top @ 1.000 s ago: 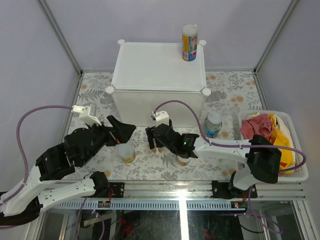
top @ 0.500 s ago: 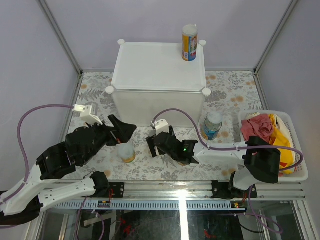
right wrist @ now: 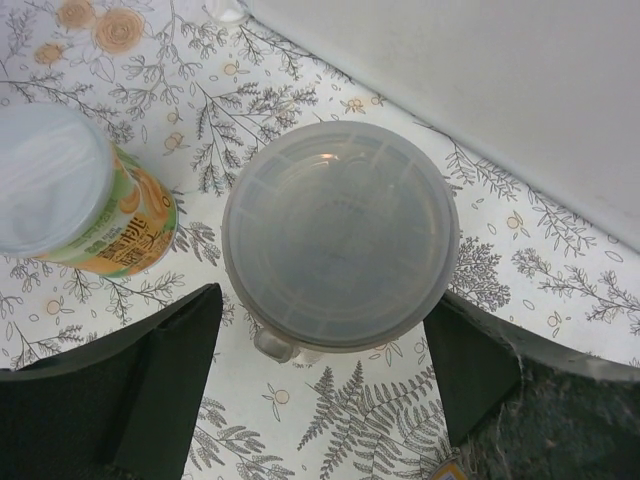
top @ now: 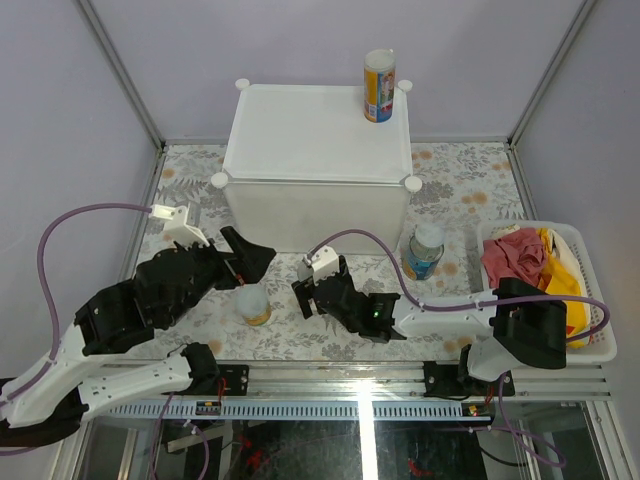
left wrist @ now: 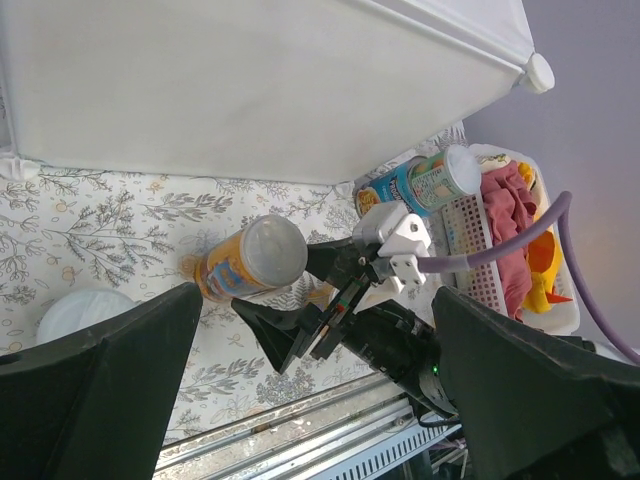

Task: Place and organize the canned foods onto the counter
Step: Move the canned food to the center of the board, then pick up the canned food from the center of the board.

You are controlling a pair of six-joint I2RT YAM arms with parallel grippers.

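Lavender walls (top: 300, 40), metal corner posts (top: 121, 75), floral-patterned tabletop (top: 470, 180), aluminium rail (top: 320, 408) along near edge.

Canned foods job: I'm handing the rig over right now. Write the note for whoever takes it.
The left pincer is open and empty, near the orange can.
The right pincer is open, fingers either side of the grey-lidded can, not gripping it.
Done: the tall can stands on the counter, far right corner.
Left: orange can, grey-lidded can and blue-labelled can stand on the table; lift them onto the counter.
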